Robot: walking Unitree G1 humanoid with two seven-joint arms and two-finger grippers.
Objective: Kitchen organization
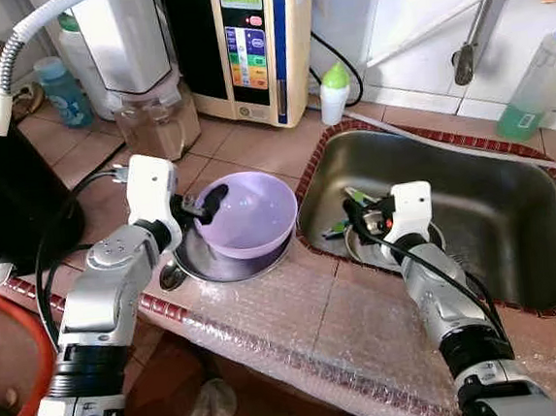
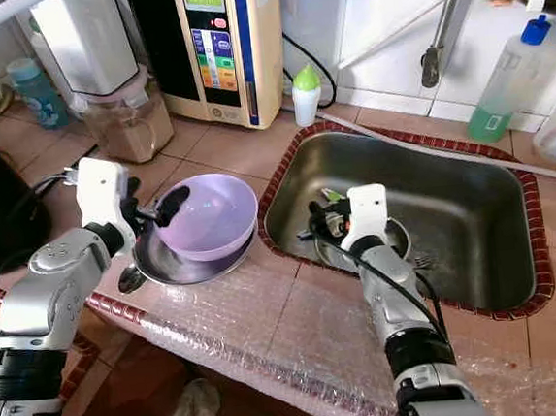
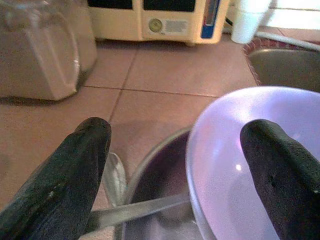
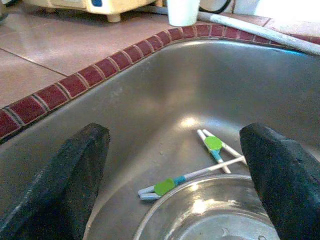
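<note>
A lilac plastic bowl (image 1: 251, 215) sits inside a shallow steel bowl (image 1: 215, 265) on the tiled counter left of the sink. A metal spoon (image 1: 170, 273) lies against the steel bowl's left edge. My left gripper (image 1: 203, 205) is open at the lilac bowl's left rim (image 3: 200, 125), one finger (image 3: 280, 170) over the inside and the other (image 3: 75, 170) outside. My right gripper (image 1: 365, 218) hangs open, holding nothing, low in the steel sink (image 1: 511, 197). It is just above a steel bowl (image 4: 210, 212) and white utensils with green parts (image 4: 212, 145).
At the back stand a cream water machine (image 1: 243, 36), a blender jar (image 1: 158, 121), a green-capped white bottle (image 1: 334, 91) and a blue bottle (image 1: 61, 91). A black kettle (image 1: 3, 183) is at the left and a green detergent bottle (image 1: 540, 83) at the right. Bubble wrap (image 1: 308, 332) covers the counter front.
</note>
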